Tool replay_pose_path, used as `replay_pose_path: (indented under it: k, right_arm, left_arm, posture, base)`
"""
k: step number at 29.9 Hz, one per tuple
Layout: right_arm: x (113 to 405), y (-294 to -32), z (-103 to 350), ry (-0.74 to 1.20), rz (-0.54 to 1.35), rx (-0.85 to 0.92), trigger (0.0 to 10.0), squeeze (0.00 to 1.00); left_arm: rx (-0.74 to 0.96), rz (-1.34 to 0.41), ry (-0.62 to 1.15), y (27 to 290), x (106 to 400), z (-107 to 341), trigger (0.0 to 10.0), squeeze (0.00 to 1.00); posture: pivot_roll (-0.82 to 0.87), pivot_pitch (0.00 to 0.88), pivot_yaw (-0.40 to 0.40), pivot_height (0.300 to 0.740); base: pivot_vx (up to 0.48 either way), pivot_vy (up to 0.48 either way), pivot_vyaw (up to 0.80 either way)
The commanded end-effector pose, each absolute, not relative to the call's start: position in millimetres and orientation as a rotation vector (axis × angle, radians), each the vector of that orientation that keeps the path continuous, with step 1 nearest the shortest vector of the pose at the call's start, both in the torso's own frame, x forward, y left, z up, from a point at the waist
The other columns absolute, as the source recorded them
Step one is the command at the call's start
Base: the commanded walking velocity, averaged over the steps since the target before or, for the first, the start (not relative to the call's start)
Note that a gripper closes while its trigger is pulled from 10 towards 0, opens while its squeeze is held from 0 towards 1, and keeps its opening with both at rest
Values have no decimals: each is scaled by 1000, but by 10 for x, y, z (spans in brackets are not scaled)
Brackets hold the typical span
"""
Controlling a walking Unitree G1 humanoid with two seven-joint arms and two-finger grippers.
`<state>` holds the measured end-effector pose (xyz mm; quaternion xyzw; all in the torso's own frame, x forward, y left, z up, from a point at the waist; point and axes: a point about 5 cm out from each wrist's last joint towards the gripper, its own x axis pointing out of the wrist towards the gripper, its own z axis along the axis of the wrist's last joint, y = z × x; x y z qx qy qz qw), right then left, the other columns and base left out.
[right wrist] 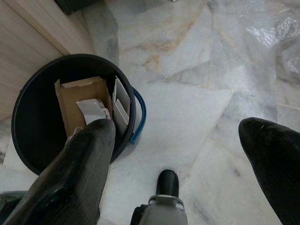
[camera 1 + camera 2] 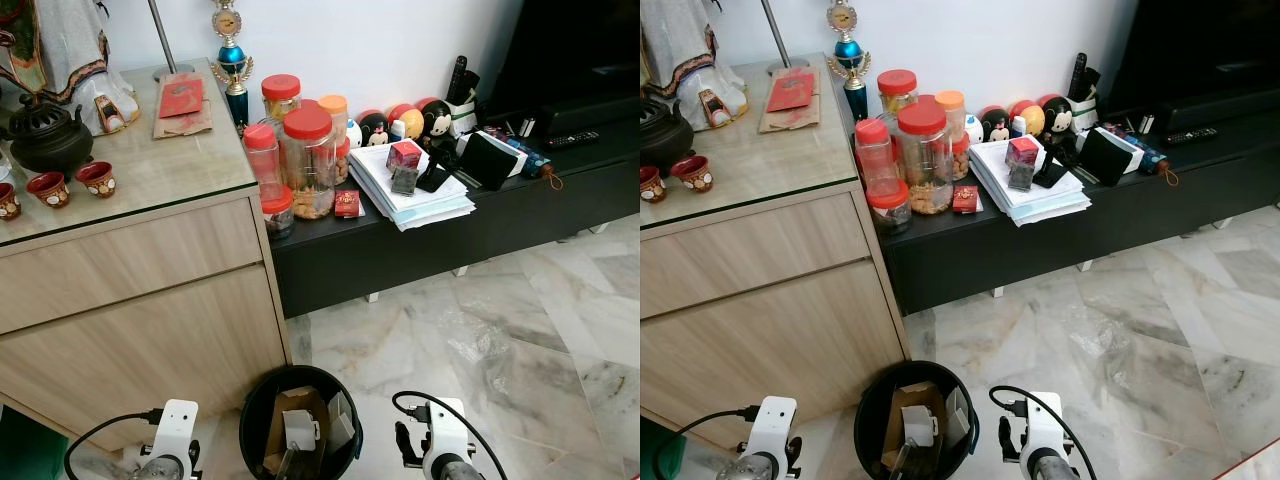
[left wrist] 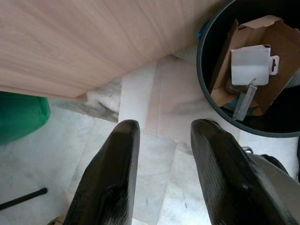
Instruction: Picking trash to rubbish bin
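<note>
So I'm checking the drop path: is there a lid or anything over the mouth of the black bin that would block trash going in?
Nothing visible covers it. The black bin stands open on the marble floor beside the wooden cabinet, holding a cardboard box and white packaging. Both grippers hang beside it, fingers open and empty.

wrists: white housings, black cables | left end effector [image 3: 161,173], right end effector [image 1: 185,168]: textured black fingers

Bin [image 2: 258,400] on floor before cabinet [image 2: 140,300]; cardboard [image 2: 290,410] inside; jars [image 2: 305,160] on bench [image 2: 480,215] right.
</note>
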<state>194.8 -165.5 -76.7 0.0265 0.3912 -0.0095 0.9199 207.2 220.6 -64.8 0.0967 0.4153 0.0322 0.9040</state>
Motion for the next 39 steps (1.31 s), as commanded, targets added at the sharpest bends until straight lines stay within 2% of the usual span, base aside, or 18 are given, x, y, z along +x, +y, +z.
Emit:
replay_pose_path:
  k: [1,39]
  right_arm:
    - [1917,-1627,-788,821,-16,57,10000,0]
    - [1933,-1602,-780,815,5,40,10000,0]
  left_arm:
    - [208,69,864,2250,2046,-652,10000,0]
    - [197,69,842,2244,2096,-623,10000,0]
  posture:
    - [-84,0,48,740]
    - [-86,0,48,740]
  base:
    - [-244,0,0]
    - [-13,0,0]
